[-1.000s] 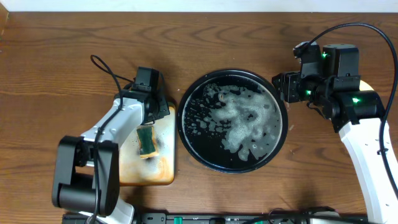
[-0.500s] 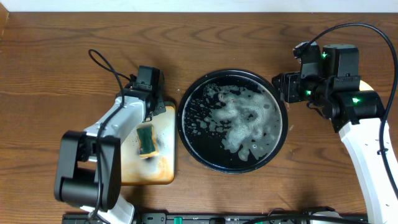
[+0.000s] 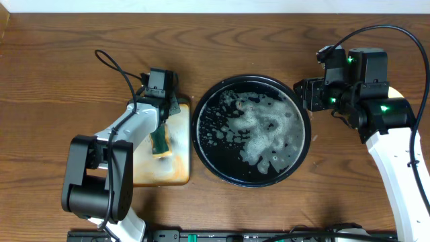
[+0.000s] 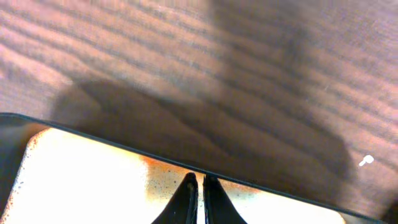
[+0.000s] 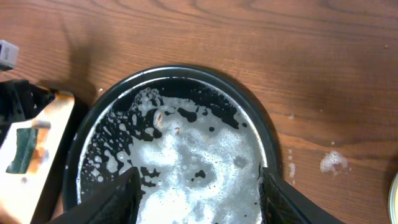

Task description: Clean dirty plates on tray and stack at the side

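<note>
Brown wood-grain tabletop (image 3: 67, 54) ran from edge to edge, and at its middle sat the round black tray (image 3: 195, 131), holding only water and a loose sheet of white soap foam (image 3: 262, 134). No plate lay in it.

My left gripper (image 4: 196, 186) hung over the far edge of the small rectangular tray (image 3: 151, 175) just to the left of the round one. Its fingers were pressed together on that tray's rim. The green sponge (image 3: 159, 142) lay apart from them on that orange-stained white surface.

My right gripper (image 5: 199, 180) hovered above the round tray's right-hand rim, fingers spread wide with only foam beneath the gap.

As for the plates, all I could make out was a sliver of pale rim (image 5: 395, 199) at the corner of the right wrist view. It rested on bare wood beyond the tray's right side. My right arm hid the rest from overhead, so I could not tell how many plates were there or whether they were stacked.

By my reading, the washing looked done or nearly so. The tray was cleared, the sponge was set down and only my right hand was empty. What appeared left was to confirm that all the plates stood in one pile at the side.
</note>
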Available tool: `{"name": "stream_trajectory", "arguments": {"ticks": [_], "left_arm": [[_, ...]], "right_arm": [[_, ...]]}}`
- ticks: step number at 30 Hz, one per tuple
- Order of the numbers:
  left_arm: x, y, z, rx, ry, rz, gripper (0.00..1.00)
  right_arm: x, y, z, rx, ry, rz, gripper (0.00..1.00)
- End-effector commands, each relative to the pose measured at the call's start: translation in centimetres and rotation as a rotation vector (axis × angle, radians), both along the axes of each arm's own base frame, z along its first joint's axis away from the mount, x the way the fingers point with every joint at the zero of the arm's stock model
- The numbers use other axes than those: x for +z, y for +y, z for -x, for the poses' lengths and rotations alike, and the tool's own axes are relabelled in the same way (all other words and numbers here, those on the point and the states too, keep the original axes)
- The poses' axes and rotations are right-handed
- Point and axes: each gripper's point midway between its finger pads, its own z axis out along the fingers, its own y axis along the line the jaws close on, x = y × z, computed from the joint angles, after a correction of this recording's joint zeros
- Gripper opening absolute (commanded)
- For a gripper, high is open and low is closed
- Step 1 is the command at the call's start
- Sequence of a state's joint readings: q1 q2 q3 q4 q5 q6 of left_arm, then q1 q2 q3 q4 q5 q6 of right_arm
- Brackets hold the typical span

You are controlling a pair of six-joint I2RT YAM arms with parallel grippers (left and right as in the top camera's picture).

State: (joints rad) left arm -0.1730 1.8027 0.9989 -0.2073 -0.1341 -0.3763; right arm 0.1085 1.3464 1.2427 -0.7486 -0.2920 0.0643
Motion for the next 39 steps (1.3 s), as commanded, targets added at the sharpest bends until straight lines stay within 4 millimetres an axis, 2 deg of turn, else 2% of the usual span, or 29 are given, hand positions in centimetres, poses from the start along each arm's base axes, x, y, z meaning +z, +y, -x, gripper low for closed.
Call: {"name": "stream_trajectory", "arguments": {"ticks": [1,6,10,13,14,16,17,19,20,24,25,27,29,32,35,39], "left_arm": [[1.0,0.5,-1.4,-0.011,-0.050,-0.038,0.08],[1.7,1.0,-2.3,0.002,-0.097,-0.066,0.08],[1.7,0.9,-2.2,0.000,-0.094,-0.060,0.08],[1.9,0.3,-1.6,-0.022,-0.071,-0.026,0.17],[2.3,0.0,-1.4,-0.030,-0.070,-0.011,0.24],[3.6,-0.4,-1.0,-0.043,-0.080,0.012,0.28],[4.8,-0.5,-0.8,-0.047,-0.097,0.021,0.33],[7.4,-0.7,-0.1,-0.057,-0.130,0.043,0.36],[9.7,-0.8,0.8,-0.067,-0.159,0.062,0.38],[15.2,-0.3,4.2,-0.071,-0.228,0.076,0.49],[17.0,0.0,5.9,-0.071,-0.250,0.078,0.55],[19.0,0.3,7.9,-0.072,-0.279,0.081,0.65],[20.7,0.7,9.8,-0.072,-0.311,0.085,0.70],[22.3,1.1,12.3,-0.073,-0.343,0.089,0.77],[23.0,1.3,13.9,-0.073,-0.359,0.091,0.84],[23.1,1.5,15.2,-0.073,-0.352,0.091,0.85]], "right_arm": [[0.2,0.2,0.0,-0.001,0.001,-0.007,0.59],[0.2,0.2,0.0,-0.001,0.001,-0.007,0.59],[0.2,0.2,0.0,-0.001,0.001,-0.006,0.59],[0.2,0.2,0.0,-0.001,0.001,-0.006,0.59],[0.2,0.2,0.0,-0.001,0.001,-0.006,0.59],[0.2,0.2,0.0,-0.001,0.000,-0.006,0.59],[0.2,0.2,-0.1,-0.001,0.000,-0.006,0.59],[0.2,0.2,0.0,-0.001,0.000,-0.006,0.60],[0.2,0.2,0.0,-0.001,0.001,-0.006,0.60],[0.2,0.2,0.0,-0.001,0.001,-0.006,0.63],[0.2,0.2,0.0,-0.001,0.001,-0.006,0.73],[0.2,0.2,0.0,-0.001,0.001,-0.006,0.99],[0.2,0.2,0.0,-0.001,0.001,-0.006,0.99],[0.2,0.2,0.0,-0.001,0.001,-0.006,0.99],[0.2,0.2,0.0,-0.001,0.001,-0.006,0.99],[0.2,0.2,0.0,-0.001,0.001,-0.006,0.99]]}}
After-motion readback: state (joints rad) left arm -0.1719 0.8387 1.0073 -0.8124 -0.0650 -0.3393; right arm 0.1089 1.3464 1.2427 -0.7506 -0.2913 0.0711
